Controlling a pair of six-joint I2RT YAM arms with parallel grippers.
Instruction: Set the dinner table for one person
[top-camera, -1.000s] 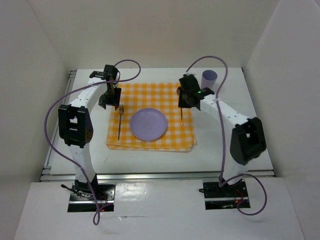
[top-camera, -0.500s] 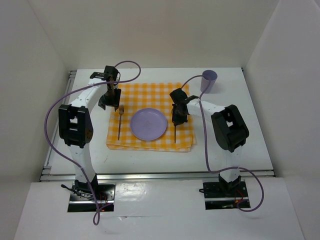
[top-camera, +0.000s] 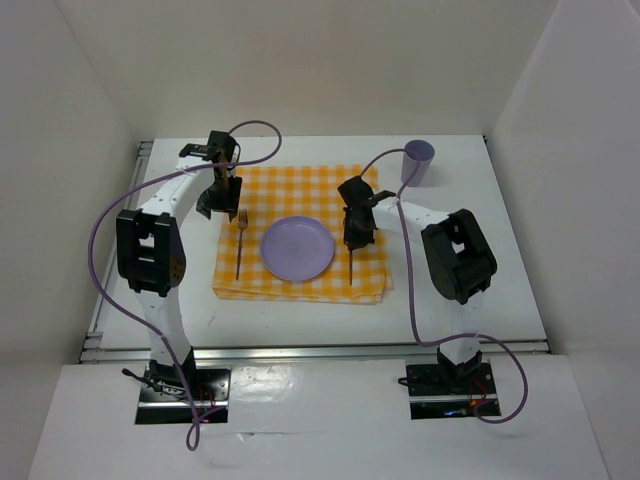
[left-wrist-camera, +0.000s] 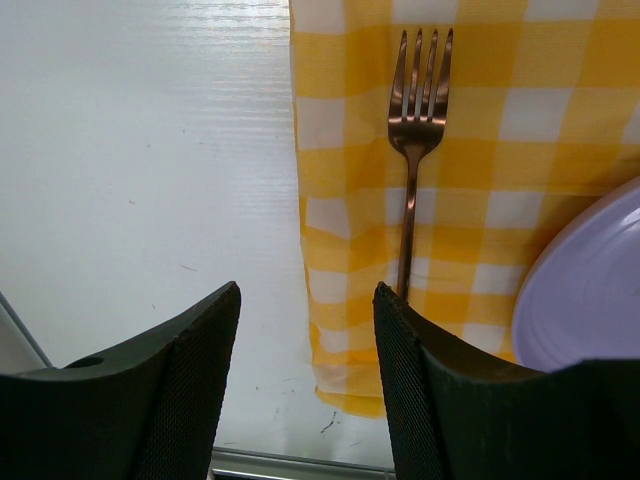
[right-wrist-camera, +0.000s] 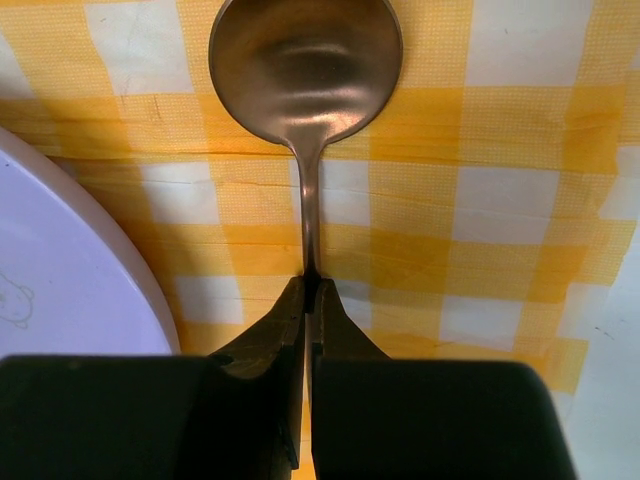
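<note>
On the white dinner table (top-camera: 480, 290) lies a yellow checked cloth (top-camera: 300, 190) with a lilac plate (top-camera: 297, 248) in its middle. A copper fork (top-camera: 240, 245) lies on the cloth left of the plate, tines pointing away. My left gripper (top-camera: 219, 205) hangs open over the cloth's left edge; its fingers (left-wrist-camera: 306, 290) hold nothing and the fork (left-wrist-camera: 415, 130) lies ahead of them. My right gripper (top-camera: 355, 240) is shut on the handle of a copper spoon (top-camera: 352, 270) just right of the plate. The spoon's bowl (right-wrist-camera: 305, 70) is low over the cloth, past the pinching jaws (right-wrist-camera: 311, 280).
A lilac cup (top-camera: 418, 160) stands upright on the table to the right of the cloth's far right corner. The plate's rim (right-wrist-camera: 60, 270) is close to the left of the spoon. Silver rails run along the table's left and near edges.
My right arm has swung nearer and leftwards with the spoon, bringing it down beside the plate's right side. It has been almost still for the last half second. The left arm has not moved.
</note>
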